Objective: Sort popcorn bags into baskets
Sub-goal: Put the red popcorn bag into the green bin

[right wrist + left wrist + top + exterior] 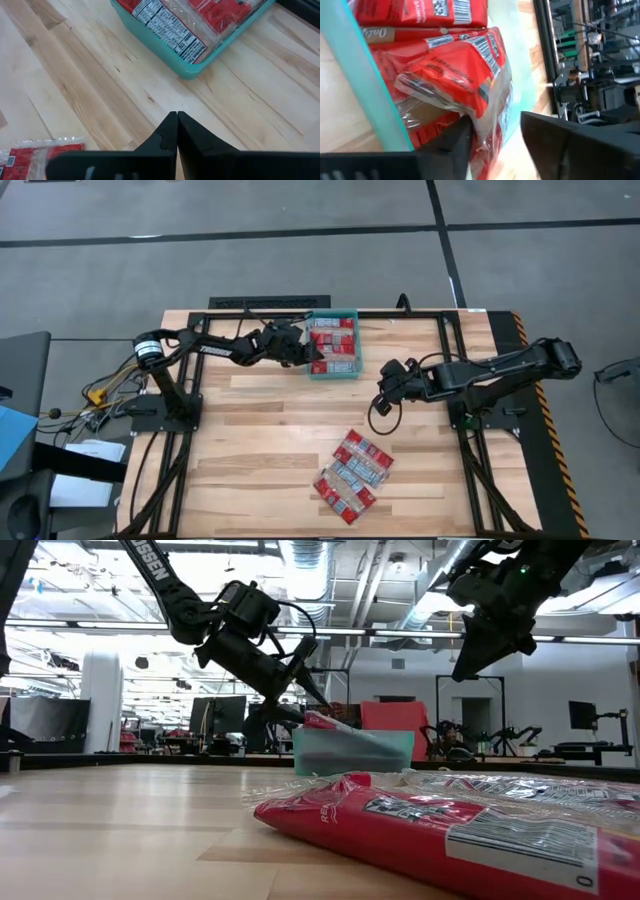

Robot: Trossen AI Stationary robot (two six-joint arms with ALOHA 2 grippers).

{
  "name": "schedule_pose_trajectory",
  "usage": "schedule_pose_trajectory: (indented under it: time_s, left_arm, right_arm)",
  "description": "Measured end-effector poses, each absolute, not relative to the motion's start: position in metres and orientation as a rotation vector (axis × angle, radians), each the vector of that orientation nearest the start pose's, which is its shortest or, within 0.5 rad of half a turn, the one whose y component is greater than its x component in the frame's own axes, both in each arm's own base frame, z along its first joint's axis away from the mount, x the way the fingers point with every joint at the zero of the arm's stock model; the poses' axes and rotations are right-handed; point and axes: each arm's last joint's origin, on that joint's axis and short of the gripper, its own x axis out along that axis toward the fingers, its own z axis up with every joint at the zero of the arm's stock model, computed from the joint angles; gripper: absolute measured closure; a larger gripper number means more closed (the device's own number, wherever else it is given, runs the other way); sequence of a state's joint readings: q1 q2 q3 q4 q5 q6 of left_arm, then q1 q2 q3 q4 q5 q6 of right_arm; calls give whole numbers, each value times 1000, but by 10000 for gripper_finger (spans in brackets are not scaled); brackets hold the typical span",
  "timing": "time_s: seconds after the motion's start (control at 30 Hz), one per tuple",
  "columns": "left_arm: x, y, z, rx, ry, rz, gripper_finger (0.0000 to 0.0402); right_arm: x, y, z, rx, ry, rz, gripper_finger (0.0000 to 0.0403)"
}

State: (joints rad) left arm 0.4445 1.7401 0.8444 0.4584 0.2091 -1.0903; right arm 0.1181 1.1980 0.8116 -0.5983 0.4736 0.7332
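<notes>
L gripper (495,145) at teal basket (333,372), jaws part-open around crumpled popcorn bag (455,82) lying inside the basket. Risk: bag slides out onto table. R gripper (177,131) closed, empty, hovering mid-table.

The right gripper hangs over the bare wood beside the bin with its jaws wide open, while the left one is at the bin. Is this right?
Not quite. The right gripper does hang over bare wood beside the bin, but its jaws are shut, pressed together, as the right wrist view shows. The left gripper is at the bin.
</notes>
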Motion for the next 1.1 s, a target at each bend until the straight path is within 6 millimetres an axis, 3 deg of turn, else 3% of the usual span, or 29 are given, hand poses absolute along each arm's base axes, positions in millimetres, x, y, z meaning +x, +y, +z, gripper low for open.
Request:
schedule_pose_trajectory:
  time_s: [0.3,0.7,0.9,1.1]
  left_arm:
    - [307,170,172,-1240,303,335,156]
    - [279,175,184,-1164,442,411,144]
    - [268,153,203,-1053,551,355,144]
    - [285,105,212,-986,618,194,144]
  right_arm:
    - [225,13,235,383,769,-645,360]
    - [225,14,235,383,768,-642,360]
    - [225,27,233,409,808,-534,358]
    - [209,66,209,559,916,-385,366]
